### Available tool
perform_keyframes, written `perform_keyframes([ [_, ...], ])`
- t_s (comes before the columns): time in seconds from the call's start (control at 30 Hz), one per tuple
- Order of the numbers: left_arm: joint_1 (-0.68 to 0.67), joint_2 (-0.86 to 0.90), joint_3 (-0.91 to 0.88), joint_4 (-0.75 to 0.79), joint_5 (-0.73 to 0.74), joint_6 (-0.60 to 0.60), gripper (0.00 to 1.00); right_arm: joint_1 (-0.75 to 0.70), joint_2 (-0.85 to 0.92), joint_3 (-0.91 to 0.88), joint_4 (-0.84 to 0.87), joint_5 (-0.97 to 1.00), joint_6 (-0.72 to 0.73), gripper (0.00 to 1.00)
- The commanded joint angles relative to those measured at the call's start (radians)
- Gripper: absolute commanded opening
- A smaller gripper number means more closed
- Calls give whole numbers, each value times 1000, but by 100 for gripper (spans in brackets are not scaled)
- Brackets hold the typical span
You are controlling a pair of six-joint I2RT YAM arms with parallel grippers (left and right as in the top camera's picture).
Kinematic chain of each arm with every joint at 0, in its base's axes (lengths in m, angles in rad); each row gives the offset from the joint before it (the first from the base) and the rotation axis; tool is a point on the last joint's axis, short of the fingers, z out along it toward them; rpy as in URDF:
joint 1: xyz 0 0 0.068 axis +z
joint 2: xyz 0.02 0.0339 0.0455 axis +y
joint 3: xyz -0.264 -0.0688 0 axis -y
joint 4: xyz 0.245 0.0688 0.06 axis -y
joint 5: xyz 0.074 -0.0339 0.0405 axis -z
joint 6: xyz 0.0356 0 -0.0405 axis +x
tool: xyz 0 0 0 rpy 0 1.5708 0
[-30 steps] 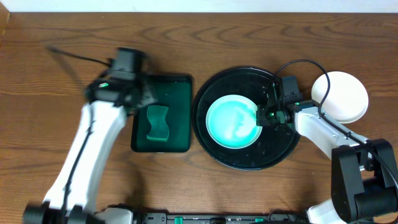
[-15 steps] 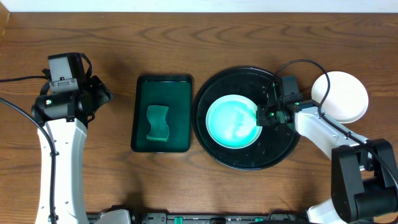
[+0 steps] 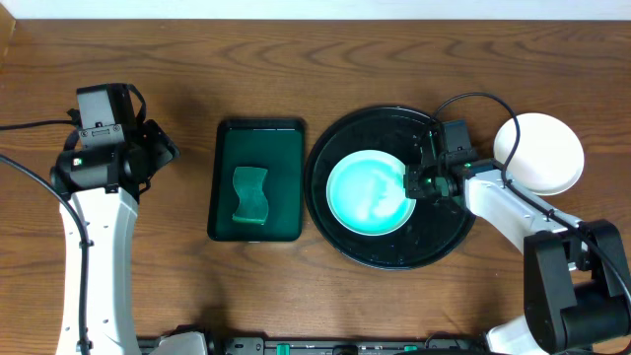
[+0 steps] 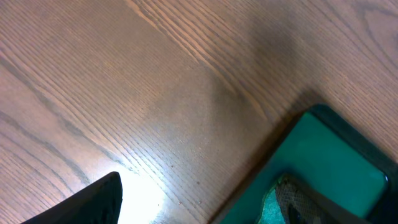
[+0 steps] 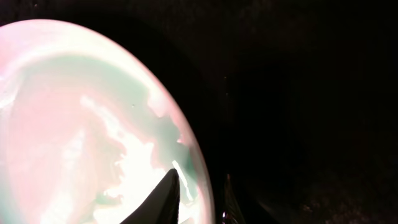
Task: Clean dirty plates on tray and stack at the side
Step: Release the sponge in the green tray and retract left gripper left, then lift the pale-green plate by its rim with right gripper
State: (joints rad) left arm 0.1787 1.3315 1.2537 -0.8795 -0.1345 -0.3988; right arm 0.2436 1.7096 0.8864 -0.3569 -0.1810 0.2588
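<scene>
A pale mint plate [image 3: 367,192] with smears lies flat on the round black tray [image 3: 380,251]. My right gripper [image 3: 414,182] is at the plate's right rim. In the right wrist view its jaws [image 5: 200,177] stand slightly apart astride that rim, one finger over the plate [image 5: 81,124] and the other over the dark tray [image 5: 298,93]. A second plate [image 3: 540,153], white, rests on the table just right of the tray. My left gripper [image 3: 161,150] hangs open and empty far to the left, and the left wrist view [image 4: 199,211] shows wood and the green tray's corner beneath it.
A dark green rectangular tray [image 3: 281,148] with a green sponge [image 3: 249,194] in it sits left of the black tray; its corner [image 4: 336,162] shows in the left wrist view. A black cable [image 3: 473,99] arcs over the right arm.
The left arm swung from over the green tray out to the far left and then stayed still. The right gripper's jaws have parted slightly at the plate's rim.
</scene>
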Motion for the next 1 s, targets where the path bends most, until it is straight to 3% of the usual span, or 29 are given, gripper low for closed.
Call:
perform_keyframes([
  [0.0, 4, -6, 13, -3, -9, -2, 80, 7, -6, -11, 3, 24, -5, 21],
  [0.4, 4, -6, 13, -3, -9, -2, 80, 7, -6, -67, 86, 14, 26, 18],
  [0.6, 4, -6, 13, -3, -9, -2, 80, 7, -6, -76, 103, 11, 26, 10],
  [0.67, 4, -6, 13, -3, -9, -2, 80, 7, -6, -76, 103, 11, 25, 2],
  [0.8, 4, -6, 13, -3, -9, -2, 80, 5, -6, -69, 108, 11, 25, 1],
  [0.97, 4, -6, 13, -3, -9, -2, 80, -11, -18, 29, -19, 28, 22, 1],
])
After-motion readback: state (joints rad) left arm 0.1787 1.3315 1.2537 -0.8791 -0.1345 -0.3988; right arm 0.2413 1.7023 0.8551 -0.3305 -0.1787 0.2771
